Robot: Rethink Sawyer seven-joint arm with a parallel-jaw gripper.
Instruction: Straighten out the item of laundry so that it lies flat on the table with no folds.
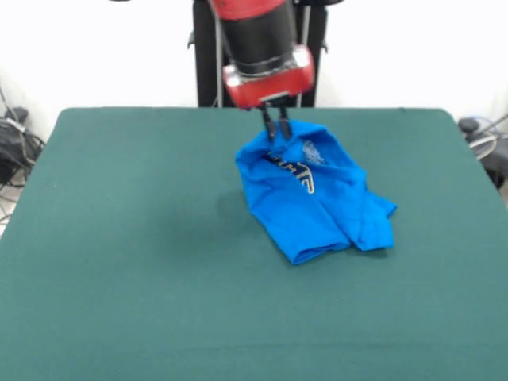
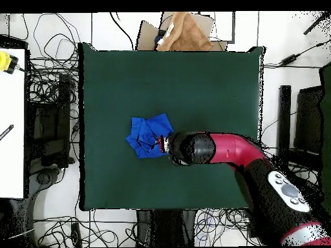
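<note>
1. While the red and black arm reaches down from the pedestal side, its gripper sits at the far, upper edge of the T-shirt in the front view.
2. Two dark fingers stand close together with their tips down in the blue cloth; they look pinched on a fold of the shirt, though the contact itself is too small to see clearly.
3. That shirt lies bunched on the green table, a little toward the far side and right of centre in the front view.
4. Dark, pale-edged lettering shows on the upper face, running across a raised ridge of cloth.
5. Its nearer part is folded over on itself in two rounded lobes, touching the felt.
6. From overhead, the shirt is a crumpled patch near the middle of the table, with the arm's end overlapping its edge on the robot's side.
7. Brown cloth lies beyond the table's far edge in the overhead view.
</note>
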